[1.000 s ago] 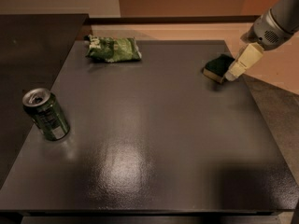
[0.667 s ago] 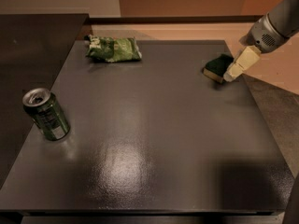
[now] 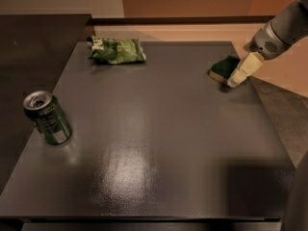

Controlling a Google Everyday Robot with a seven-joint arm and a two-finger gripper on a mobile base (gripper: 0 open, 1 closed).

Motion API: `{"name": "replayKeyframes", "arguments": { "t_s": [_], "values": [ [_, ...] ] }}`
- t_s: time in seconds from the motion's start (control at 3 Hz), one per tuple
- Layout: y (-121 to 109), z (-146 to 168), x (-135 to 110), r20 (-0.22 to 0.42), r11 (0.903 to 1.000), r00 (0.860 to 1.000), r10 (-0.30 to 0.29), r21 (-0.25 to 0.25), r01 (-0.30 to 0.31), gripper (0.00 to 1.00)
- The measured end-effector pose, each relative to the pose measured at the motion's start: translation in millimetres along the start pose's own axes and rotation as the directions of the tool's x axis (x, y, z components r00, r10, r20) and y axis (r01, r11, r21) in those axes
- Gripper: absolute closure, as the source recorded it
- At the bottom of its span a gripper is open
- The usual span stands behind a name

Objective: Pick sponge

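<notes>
The sponge [image 3: 221, 68], dark green on top with a pale yellow base, lies flat on the dark table [image 3: 159, 129] near its far right edge. My gripper [image 3: 242, 71] comes in from the upper right. Its cream-coloured tip rests against the sponge's right side, down at table level. The grey arm [image 3: 281, 30] rises behind it toward the upper right corner.
A green and white snack bag [image 3: 117, 50] lies at the table's far left. A green drink can with a silver top [image 3: 47, 118] stands near the left edge. The table's right edge runs just past the sponge, with floor beyond it.
The gripper has dropped slightly lower beside the sponge. The sponge, the bag and the can have not moved.
</notes>
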State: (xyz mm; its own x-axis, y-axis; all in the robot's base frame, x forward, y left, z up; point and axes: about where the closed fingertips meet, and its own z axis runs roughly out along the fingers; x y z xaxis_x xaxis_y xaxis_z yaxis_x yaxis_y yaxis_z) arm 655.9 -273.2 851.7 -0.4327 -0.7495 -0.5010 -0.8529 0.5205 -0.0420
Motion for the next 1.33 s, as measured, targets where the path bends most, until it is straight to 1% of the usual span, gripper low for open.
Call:
{"name": "replayKeyframes", "arguments": {
  "t_s": [0.33,0.67,1.0,1.33],
  "values": [
    [-1.4,13.7,3.4,-0.008,0.9998,1.0,0.015,-0.016,-0.015,0.0],
    [-1.1,15.9,3.4,-0.009,0.9997,1.0,0.016,-0.02,-0.016,0.0],
    [-0.2,20.6,3.2,-0.017,0.9994,1.0,0.025,-0.023,-0.025,0.18],
    [1.5,17.3,0.5,-0.012,0.9995,1.0,0.027,-0.019,-0.027,0.41]
  ]
}}
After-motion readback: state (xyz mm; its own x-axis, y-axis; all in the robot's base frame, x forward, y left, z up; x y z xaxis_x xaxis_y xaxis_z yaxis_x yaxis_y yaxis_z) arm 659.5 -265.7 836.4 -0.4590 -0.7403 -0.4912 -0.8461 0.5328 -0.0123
